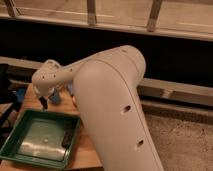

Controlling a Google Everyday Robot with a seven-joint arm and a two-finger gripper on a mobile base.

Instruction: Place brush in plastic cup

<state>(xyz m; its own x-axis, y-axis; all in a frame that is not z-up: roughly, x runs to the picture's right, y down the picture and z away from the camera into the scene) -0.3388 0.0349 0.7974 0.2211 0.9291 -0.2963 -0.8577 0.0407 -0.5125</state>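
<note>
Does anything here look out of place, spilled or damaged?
Nothing looks spilled or damaged. A dark object lies inside the green tray, by its right wall. The gripper hangs just above the tray's far rim. The arm hides much of the table.

This looks like a lab or test room: a wooden worktop (85, 150) carries a green tray (15, 142) at its near left corner, dark panelling and metal rails behind, the end effector (43, 104) above the tray's far edge.
</note>
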